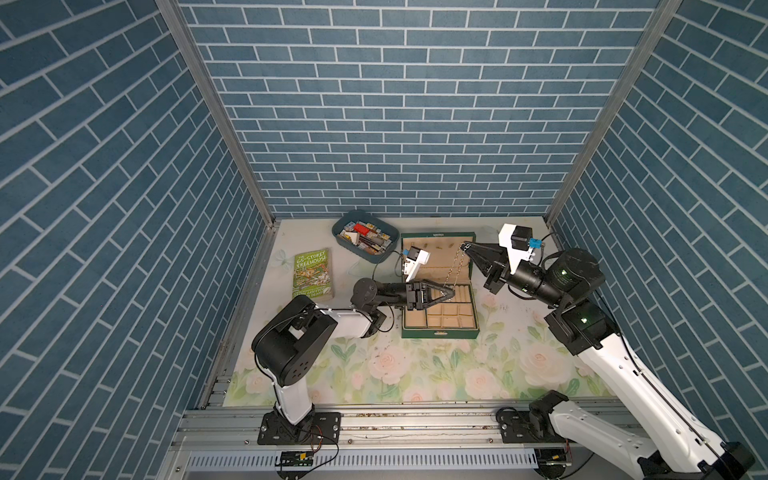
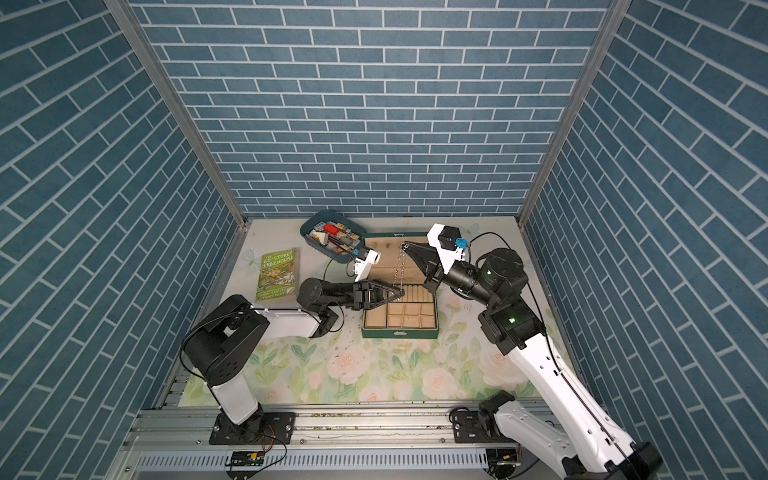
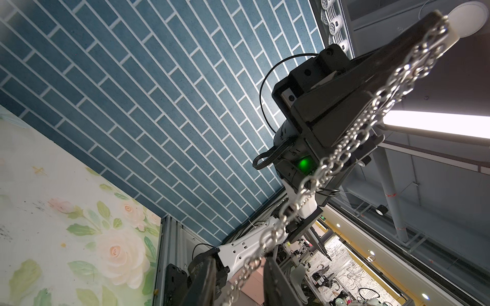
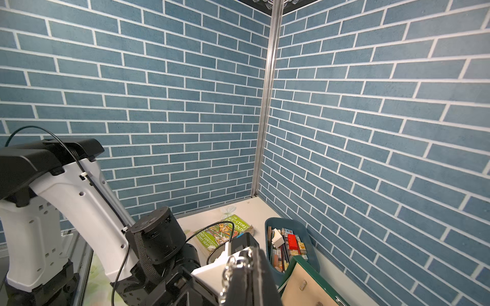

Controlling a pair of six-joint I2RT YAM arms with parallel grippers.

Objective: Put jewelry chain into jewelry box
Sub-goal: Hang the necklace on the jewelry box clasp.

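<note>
Blue brick walls (image 1: 395,104) ringed our tabletop (image 1: 415,374). Our right gripper (image 1: 466,246) pinched the jewelry chain (image 1: 454,268), dangling it over the open jewelry box (image 1: 440,333); below, our left gripper (image 1: 452,293) straddled it, jaws apart, probably steadying it.

Even overhead light; glaring strip lamp (image 3: 437,124); edges bowed

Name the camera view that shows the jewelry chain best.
Left wrist: the jewelry chain crosses the frame, links distinct. In both top views it is a thin strand; the right wrist shows only a few links.
</note>
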